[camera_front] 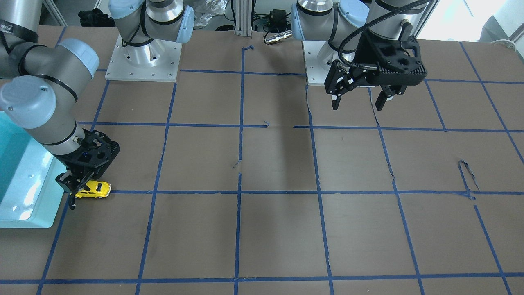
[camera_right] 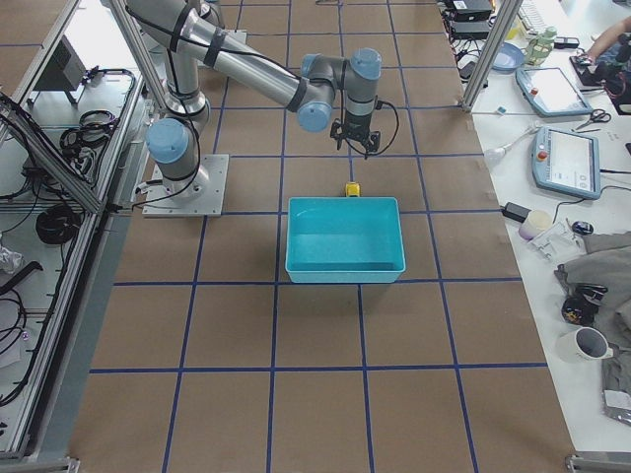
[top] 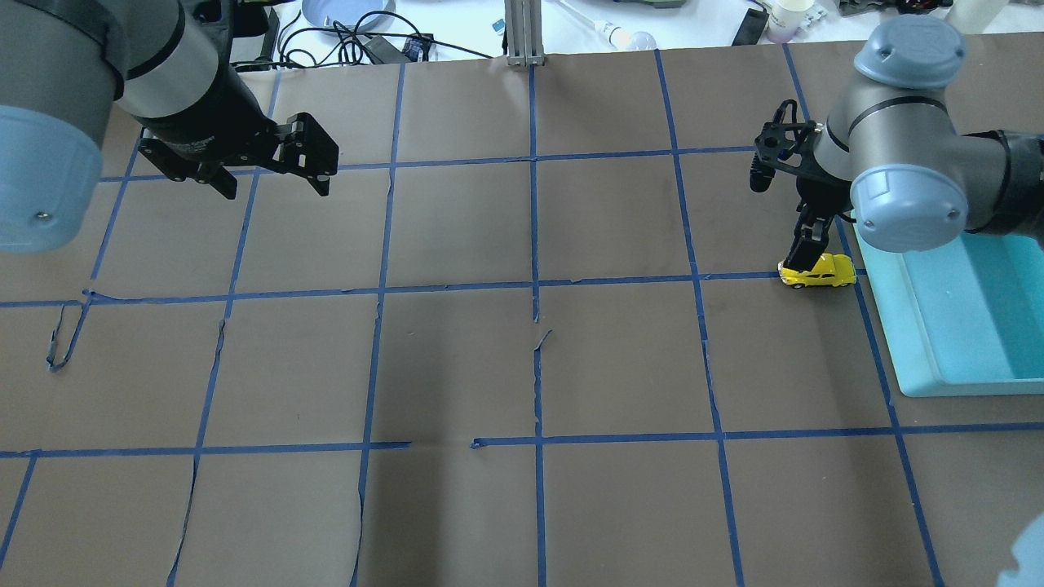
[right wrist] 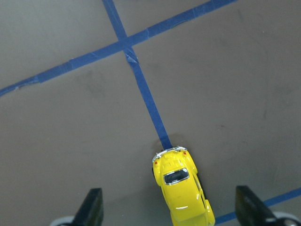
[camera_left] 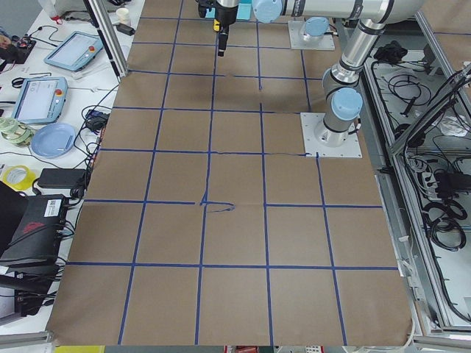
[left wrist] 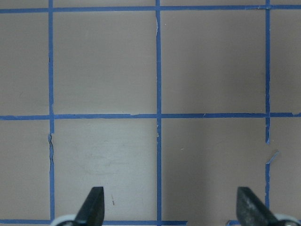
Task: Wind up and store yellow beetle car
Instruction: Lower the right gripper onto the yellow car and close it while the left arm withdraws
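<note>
Right gripper [right wrist: 170,207] hangs directly over the yellow beetle car [top: 818,271] with its jaws spread wide. In the wrist view the two fingers [right wrist: 94,207] stand well clear of the car on either side and touch nothing. The car sits on its wheels on the brown table, on a strip of blue tape, at the right side of the scene and just beside the middle of the teal bin's side. The left gripper [camera_front: 359,102], also spread wide and empty, hovers over bare table well off to the left. The car will probably handle as a light, rigid little thing. Its glossy paint looks slick and its rounded roof narrows upward, so a pinch high on the body could slide off. Its free wheels may also let it roll away from a one-sided push. The best hold looks to be low across the flanks, at the doors between the wheel arches, with both fingers closing evenly. Winding likely means pressing it down and dragging it backward. It is bright yellow, with a humped beetle shell, a small dark rear window, a pale bumper with two tiny red lamps, and black wheels.
</note>
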Available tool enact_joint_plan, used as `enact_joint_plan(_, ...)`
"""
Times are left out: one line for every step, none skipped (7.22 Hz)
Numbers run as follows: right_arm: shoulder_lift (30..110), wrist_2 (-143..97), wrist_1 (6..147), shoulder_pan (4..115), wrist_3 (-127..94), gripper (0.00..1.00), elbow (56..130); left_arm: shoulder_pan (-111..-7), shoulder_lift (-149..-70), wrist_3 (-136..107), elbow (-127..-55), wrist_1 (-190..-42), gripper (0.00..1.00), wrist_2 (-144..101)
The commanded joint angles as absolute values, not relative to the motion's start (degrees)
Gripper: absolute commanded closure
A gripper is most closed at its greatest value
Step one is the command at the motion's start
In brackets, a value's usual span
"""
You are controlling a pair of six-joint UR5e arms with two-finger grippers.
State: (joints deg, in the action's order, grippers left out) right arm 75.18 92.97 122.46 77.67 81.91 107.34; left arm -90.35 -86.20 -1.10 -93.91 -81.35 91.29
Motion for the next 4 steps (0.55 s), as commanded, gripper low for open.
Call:
enact_joint_plan(69.8, 92.8, 131.8, 75.7, 87.8, 0.0, 107.5, -89.7, -86.0, -1.1, -94.0, -81.3, 0.0, 93.2)
enact_joint_plan(68.9, 92.9, 132.0, 75.5, 87.9, 0.0, 107.5, -89.4, -86.0, -1.1, -94.1, -81.3, 0.0, 93.1)
enact_joint_plan(68.9, 93.0, 131.6, 75.3, 88.5, 0.0, 107.5, -88.9, -86.0, -1.0, -94.0, -81.3, 0.0, 93.1)
enact_joint_plan(68.6, 93.1, 131.3, 74.4, 89.9, 0.0, 107.6, -88.7, -86.0, 0.1, -94.0, -81.2, 0.0, 93.2)
